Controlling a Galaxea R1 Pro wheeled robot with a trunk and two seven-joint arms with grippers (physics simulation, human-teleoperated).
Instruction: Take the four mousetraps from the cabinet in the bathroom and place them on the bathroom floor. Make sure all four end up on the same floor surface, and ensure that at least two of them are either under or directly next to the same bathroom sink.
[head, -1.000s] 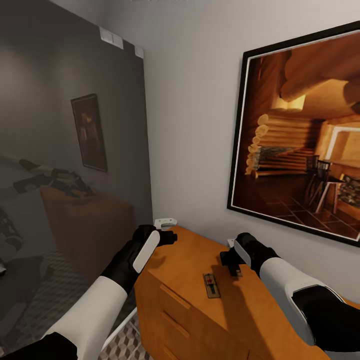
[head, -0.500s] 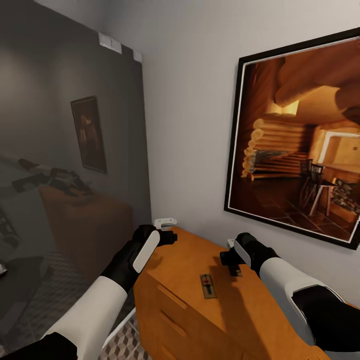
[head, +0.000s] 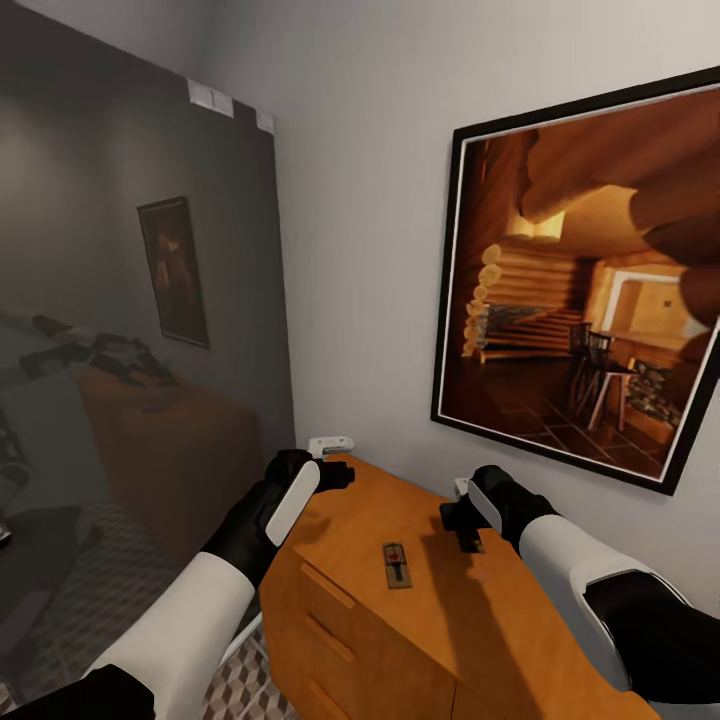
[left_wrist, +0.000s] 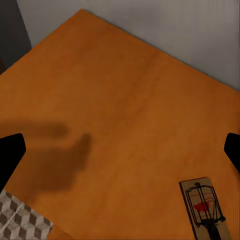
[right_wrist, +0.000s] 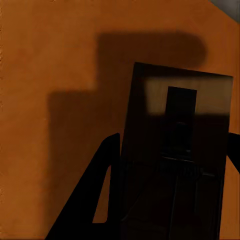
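One mousetrap (head: 396, 565) flat on cabinet (head: 480, 640) top, another in right gripper (head: 466, 541)

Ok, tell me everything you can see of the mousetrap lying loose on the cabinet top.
The mousetrap is a small flat rectangular board of pale brown wood, with thin dark wire bent across it and a red mark near its middle. It lies flat on the orange-brown top of the cabinet, near the front edge above the drawer fronts, between the two arms. Nothing touches it but the cabinet top. The left wrist view shows the wire frame and red mark close up.
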